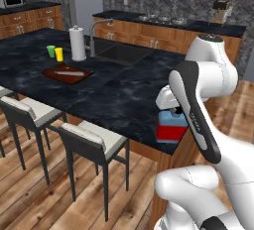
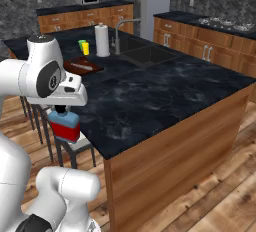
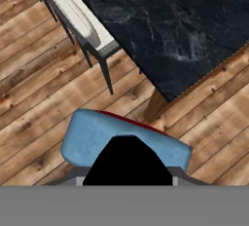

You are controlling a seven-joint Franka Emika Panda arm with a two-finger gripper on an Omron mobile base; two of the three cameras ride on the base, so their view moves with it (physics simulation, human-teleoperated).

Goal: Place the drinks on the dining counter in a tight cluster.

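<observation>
The arm (image 1: 208,75) is built of glossy white rounded shells, bulbous at each joint, like stacked smooth capsules. A long black panel (image 1: 196,112) runs down one link as a curved stripe, with small pale lettering too tiny to read. A round dark grey cap (image 2: 39,38) tops the shoulder-like joint, and a dark disc with a small pale ring (image 2: 50,81) sits on its side. Black collars (image 1: 213,223) separate the lower white segments near the base.
</observation>
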